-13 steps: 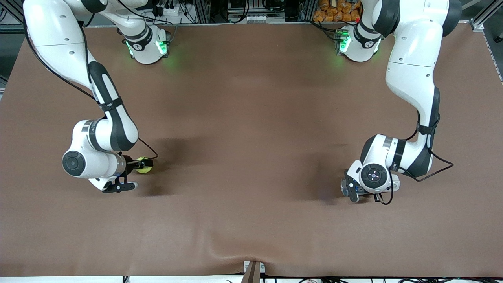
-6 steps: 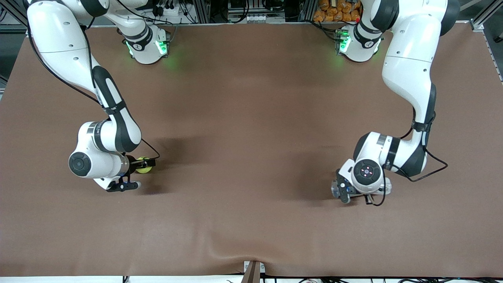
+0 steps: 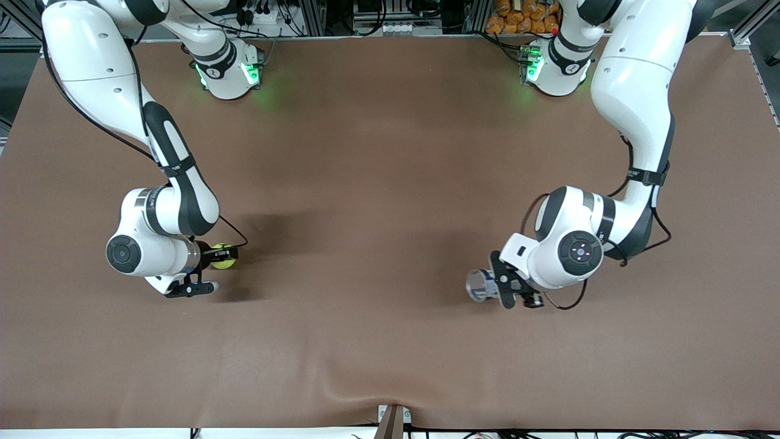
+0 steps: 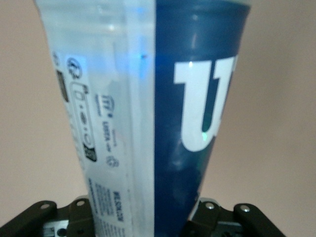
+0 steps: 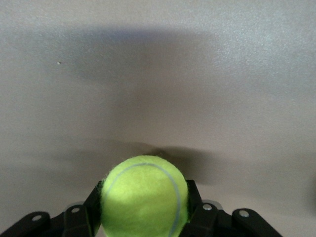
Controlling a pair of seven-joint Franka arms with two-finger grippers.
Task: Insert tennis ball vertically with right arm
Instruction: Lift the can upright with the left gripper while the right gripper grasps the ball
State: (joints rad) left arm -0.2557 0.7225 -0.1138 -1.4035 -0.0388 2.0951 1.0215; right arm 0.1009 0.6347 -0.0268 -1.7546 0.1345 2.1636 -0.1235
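Right end effector point(image 3: 220, 256): pinching tennis ball point(image 3: 223, 256) over bench point(image 3: 378, 183), ready for insertion. Left end effector point(image 3: 496, 286): clamped on ball tube point(image 3: 478, 285), mouth presented as receptacle.

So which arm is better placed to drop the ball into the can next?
Right. The right gripper is shut on the tennis ball, so it likely carries the ball over. The left gripper is shut on the clear ball can, its open mouth showing in the front view.
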